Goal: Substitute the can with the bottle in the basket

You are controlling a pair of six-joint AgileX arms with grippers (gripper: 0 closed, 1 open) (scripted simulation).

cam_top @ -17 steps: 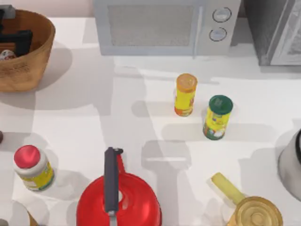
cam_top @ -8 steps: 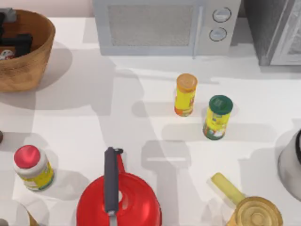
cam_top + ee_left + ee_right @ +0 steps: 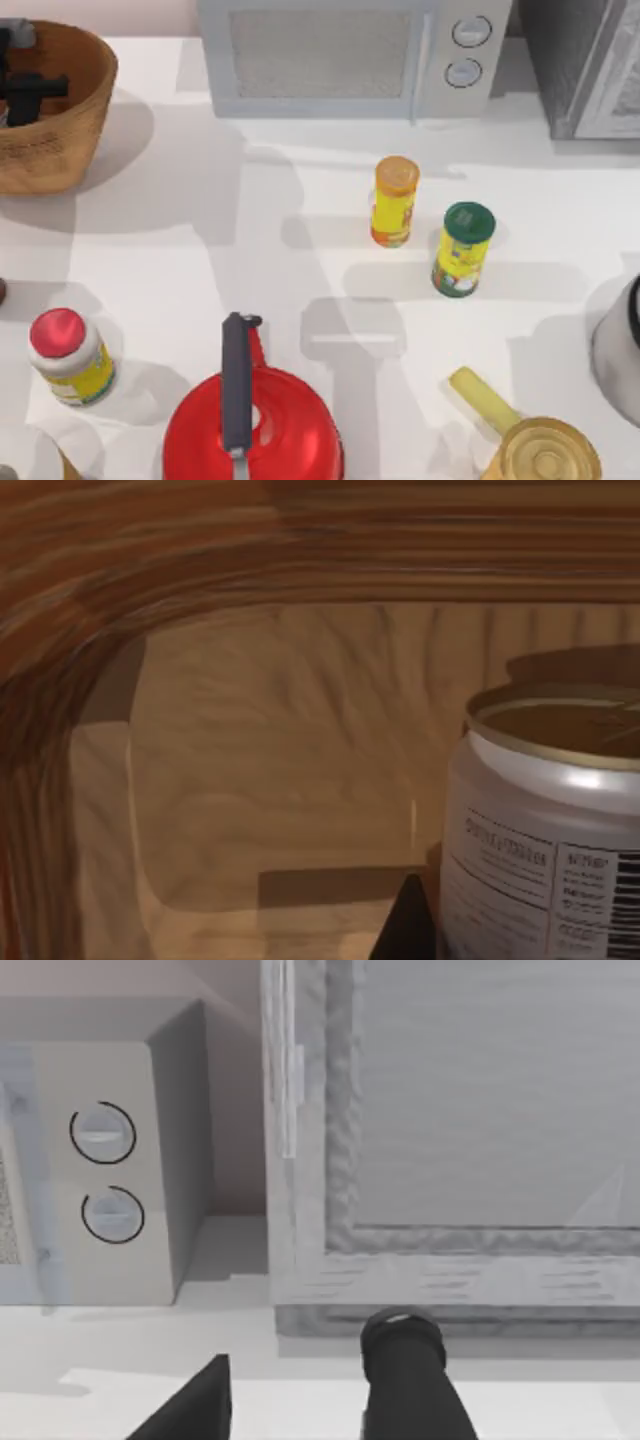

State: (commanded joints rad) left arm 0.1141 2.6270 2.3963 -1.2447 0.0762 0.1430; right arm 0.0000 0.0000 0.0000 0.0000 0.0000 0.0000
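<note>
we are looking at a rendered kitchen. a grey microwave (image 3: 355, 58) with two round dials stands at the back of our white table (image 3: 180, 250), and on the table are a red kettle (image 3: 250, 425), two spice canisters (image 3: 395, 200), a red-capped jar (image 3: 68, 357), a yellowish lidded pot (image 3: 545, 452) and a brown basket (image 3: 60, 130) holding a food can (image 3: 545, 830).

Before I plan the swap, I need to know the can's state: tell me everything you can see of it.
The can stands upright inside the basket, on its smooth floor near the wall. Its body looks like silvery-white metal with small printed text and a barcode; the top is dark golden-brown with a raised rim. One dark finger of the left gripper sits close beside it; contact cannot be told.
</note>
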